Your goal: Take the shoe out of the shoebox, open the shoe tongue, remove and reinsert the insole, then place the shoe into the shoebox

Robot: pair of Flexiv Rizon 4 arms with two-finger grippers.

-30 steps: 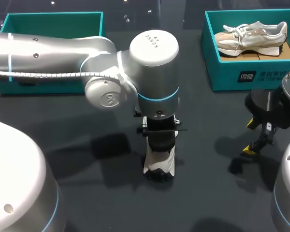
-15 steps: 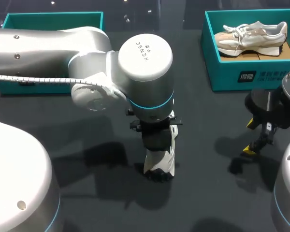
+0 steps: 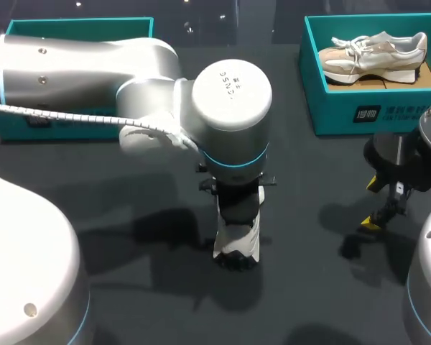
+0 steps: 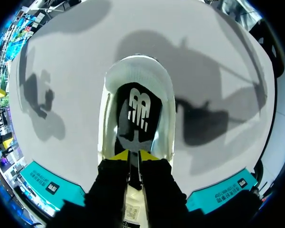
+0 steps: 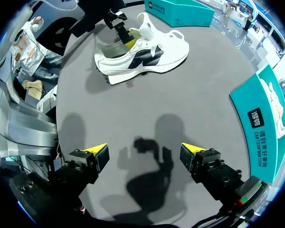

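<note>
L wrist nudged right over white/black shoe (image 3: 237, 241), upright on desk (image 3: 309, 287), well left of right-hand shoebox (image 3: 359, 111). L tool (image 4: 133, 156) pinched tight on shoe tongue (image 4: 133, 211). R tool (image 5: 145, 152) wide open, empty, near shoebox front.

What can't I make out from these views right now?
- White-and-black sneaker: head view, the silver left arm covers all but one end.
- Left hand: left wrist view, its own black body hides whether it grips the black insole.
- Teal open shoebox at left: head view, the arm hides its inside.
</note>
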